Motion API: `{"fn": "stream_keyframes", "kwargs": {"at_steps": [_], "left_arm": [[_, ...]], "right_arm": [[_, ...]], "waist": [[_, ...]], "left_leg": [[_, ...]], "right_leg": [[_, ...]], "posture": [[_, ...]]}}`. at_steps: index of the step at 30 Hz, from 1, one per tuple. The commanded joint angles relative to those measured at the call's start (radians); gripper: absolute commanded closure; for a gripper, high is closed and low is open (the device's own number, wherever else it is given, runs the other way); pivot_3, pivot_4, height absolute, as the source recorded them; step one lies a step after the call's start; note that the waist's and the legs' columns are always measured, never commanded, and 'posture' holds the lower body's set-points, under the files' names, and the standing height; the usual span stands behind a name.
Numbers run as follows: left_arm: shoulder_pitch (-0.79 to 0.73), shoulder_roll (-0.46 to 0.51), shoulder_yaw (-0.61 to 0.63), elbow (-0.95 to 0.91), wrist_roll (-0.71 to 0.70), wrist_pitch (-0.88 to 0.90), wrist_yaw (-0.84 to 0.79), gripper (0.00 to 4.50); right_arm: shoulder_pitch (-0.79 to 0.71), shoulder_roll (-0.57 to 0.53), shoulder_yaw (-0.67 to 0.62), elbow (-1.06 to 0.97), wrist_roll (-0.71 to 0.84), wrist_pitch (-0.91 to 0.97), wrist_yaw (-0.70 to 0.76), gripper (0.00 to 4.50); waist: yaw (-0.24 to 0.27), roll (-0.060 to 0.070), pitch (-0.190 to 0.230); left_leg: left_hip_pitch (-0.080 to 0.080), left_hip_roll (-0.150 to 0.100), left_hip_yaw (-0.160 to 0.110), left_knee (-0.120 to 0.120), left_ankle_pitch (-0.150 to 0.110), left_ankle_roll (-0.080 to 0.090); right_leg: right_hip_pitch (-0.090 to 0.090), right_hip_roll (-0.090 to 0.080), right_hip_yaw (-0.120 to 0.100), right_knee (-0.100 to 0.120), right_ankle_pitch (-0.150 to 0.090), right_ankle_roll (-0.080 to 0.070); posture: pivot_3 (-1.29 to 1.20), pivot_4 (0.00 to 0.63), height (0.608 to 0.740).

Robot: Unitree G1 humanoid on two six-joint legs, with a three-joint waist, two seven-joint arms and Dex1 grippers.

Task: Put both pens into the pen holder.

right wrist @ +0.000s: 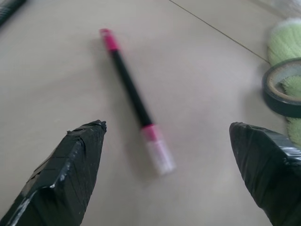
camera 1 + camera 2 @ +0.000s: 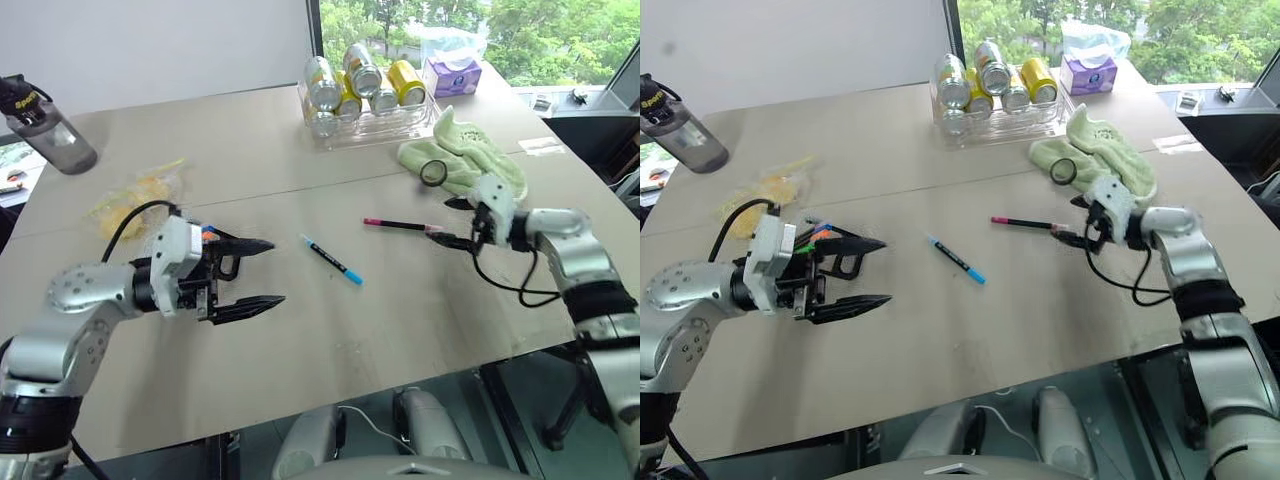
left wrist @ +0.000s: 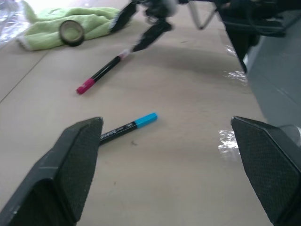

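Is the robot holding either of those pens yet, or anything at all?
No, nothing is held. Both the left gripper and the right gripper are open and empty; the pink pen and the blue pen lie on the table.

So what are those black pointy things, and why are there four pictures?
They are a robot's pinchers. Two pictures come from cameras on its head, looking down over a table. The other two come from cameras on its wrists, so each looks out between its own two black fingers. The left gripper and the right gripper are both open and hold nothing. On the table lie a pen with blue ends and a pen with pink ends, which the right gripper is pointing at. Behind the left gripper, bright marker ends peek out. There are also a green cloth, a roll of tape, a tray of cans and a bottle.
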Motion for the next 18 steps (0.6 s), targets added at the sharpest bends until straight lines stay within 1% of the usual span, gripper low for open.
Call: {"fn": "stream_keyframes", "kwargs": {"at_steps": [1, 4, 5, 6, 7, 8, 9, 11, 13, 14, 18], "left_arm": [[0.001, 0.015, 0.054, -0.067, -0.042, 0.069, 0.042, 0.0], [0.009, 0.005, 0.075, -0.113, -0.05, 0.109, 0.08, 0.0], [0.012, 0.001, 0.079, -0.123, -0.047, 0.114, 0.09, 0.0], [0.02, -0.004, 0.084, -0.137, -0.05, 0.123, 0.098, 0.0], [0.028, -0.006, 0.088, -0.148, -0.052, 0.13, 0.103, 0.0], [0.035, -0.008, 0.091, -0.157, -0.052, 0.135, 0.105, 0.0], [0.04, -0.008, 0.094, -0.163, -0.052, 0.139, 0.106, 0.0], [0.046, -0.007, 0.099, -0.165, -0.048, 0.141, 0.106, 0.0], [0.046, -0.008, 0.099, -0.16, -0.041, 0.141, 0.105, 0.0], [0.045, -0.009, 0.099, -0.159, -0.04, 0.141, 0.104, 0.0], [0.036, -0.015, 0.082, -0.147, -0.036, 0.142, 0.099, 0.0]], "right_arm": [[-0.045, 0.024, 0.007, 0.114, -0.024, -0.001, 0.01, 0.02], [-0.056, 0.044, 0.024, 0.155, -0.036, -0.02, 0.057, 0.02], [-0.056, 0.048, 0.025, 0.163, -0.041, -0.033, 0.063, 0.55], [-0.054, 0.05, 0.026, 0.165, -0.042, -0.044, 0.076, 0.76], [-0.053, 0.051, 0.025, 0.167, -0.042, -0.053, 0.086, 1.28], [-0.052, 0.051, 0.024, 0.17, -0.044, -0.063, 0.091, 1.61], [-0.052, 0.05, 0.022, 0.174, -0.046, -0.073, 0.092, 2.2], [-0.053, 0.047, 0.02, 0.181, -0.051, -0.09, 0.096, 3.09], [-0.053, 0.045, 0.019, 0.183, -0.054, -0.091, 0.101, 4.21], [-0.052, 0.044, 0.018, 0.18, -0.054, -0.089, 0.104, 4.47], [-0.009, 0.035, 0.005, 0.113, -0.029, -0.08, 0.135, 4.47]], "waist": [[0.0, 0.0, 0.0], [-0.002, 0.0, 0.0], [-0.005, -0.001, 0.0], [-0.008, 0.0, 0.0], [-0.01, 0.0, 0.0], [-0.012, 0.0, 0.0], [-0.014, 0.0, 0.0], [-0.015, 0.0, 0.0], [-0.015, 0.0, 0.0], [-0.014, 0.0, 0.0], [-0.014, 0.0, 0.0]], "left_leg": [[0.0, 0.0, 0.0, 0.0, 0.0, 0.0], [-0.009, 0.0, 0.0, 0.0, 0.0, 0.0], [-0.009, 0.0, 0.0, 0.0, 0.0, 0.0], [-0.009, -0.001, 0.0, 0.0, 0.0, 0.0], [-0.009, 0.0, 0.0, 0.0, 0.0, 0.0], [-0.009, 0.0, 0.0, 0.0, 0.0, 0.0], [-0.009, 0.0, 0.0, 0.0, 0.0, 0.0], [-0.008, 0.0, 0.0, 0.0, 0.0, 0.0], [-0.008, 0.0, 0.001, 0.001, 0.0, 0.0], [-0.007, 0.0, 0.002, 0.001, 0.0, 0.0], [-0.007, 0.0, 0.002, 0.001, 0.0, 0.0]], "right_leg": [[-0.001, 0.0, 0.0, 0.0, 0.0, 0.0], [-0.008, 0.0, 0.0, 0.0, 0.0, 0.0], [-0.008, -0.001, 0.001, 0.0, 0.0, 0.0], [-0.008, -0.001, 0.001, 0.0, 0.0, 0.0], [-0.008, -0.001, 0.001, 0.0, 0.0, 0.0], [-0.008, -0.001, 0.001, 0.0, 0.0, 0.0], [-0.008, 0.0, 0.001, 0.001, 0.0, 0.0], [-0.008, 0.0, 0.002, 0.002, 0.0, 0.0], [-0.008, 0.0, 0.002, 0.003, 0.0, 0.0], [-0.008, 0.0, 0.003, 0.003, 0.0, 0.0], [-0.008, 0.0, 0.003, 0.004, 0.0, 0.0]], "posture": [[0.0, 0.15, 0.739], [0.0, 0.15, 0.739], [0.0, 0.15, 0.739], [0.0, 0.15, 0.739], [0.0, 0.15, 0.739], [0.0, 0.15, 0.739], [0.0, 0.15, 0.739], [0.0, 0.15, 0.739], [0.0, 0.15, 0.739], [0.0, 0.15, 0.739], [0.0, 0.15, 0.739]]}}
